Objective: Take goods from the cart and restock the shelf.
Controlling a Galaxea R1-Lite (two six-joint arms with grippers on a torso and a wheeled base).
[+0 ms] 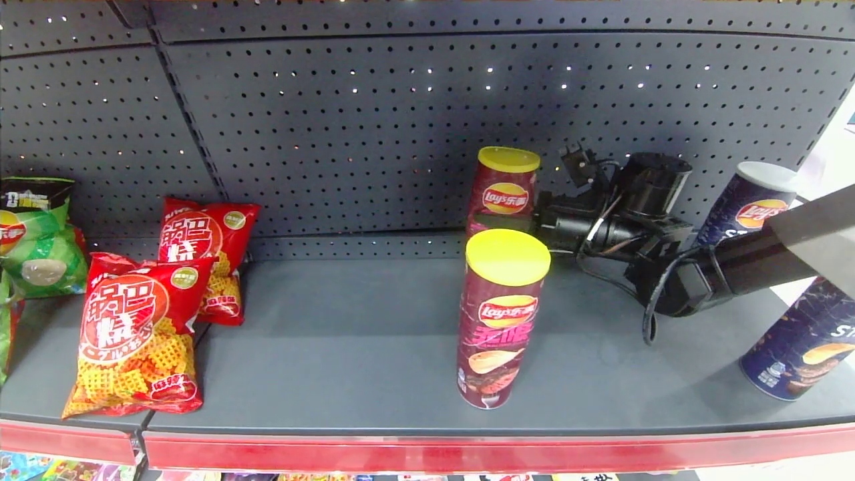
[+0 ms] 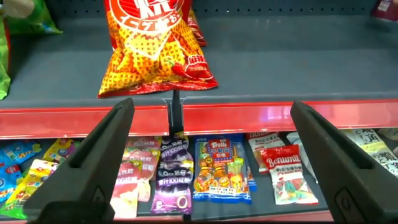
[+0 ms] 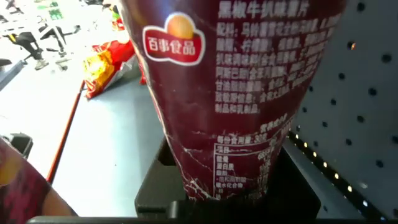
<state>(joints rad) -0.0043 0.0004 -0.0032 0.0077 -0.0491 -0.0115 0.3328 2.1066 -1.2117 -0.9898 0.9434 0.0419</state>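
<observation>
Your right gripper (image 1: 518, 224) is clamped on the rear maroon can (image 1: 504, 190), centre-right of frame, upright at the shelf (image 1: 361, 347) back, lined behind the front can (image 1: 497, 321), likely filling the row. Your left gripper (image 2: 211, 109) hangs open, empty.

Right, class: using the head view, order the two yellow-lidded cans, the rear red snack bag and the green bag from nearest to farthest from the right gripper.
1. Rear yellow-lidded can, held in the right gripper, right of centre.
2. Front yellow-lidded can, just in front of it.
3. Rear red snack bag, left of centre.
4. Green bag, far left.
</observation>
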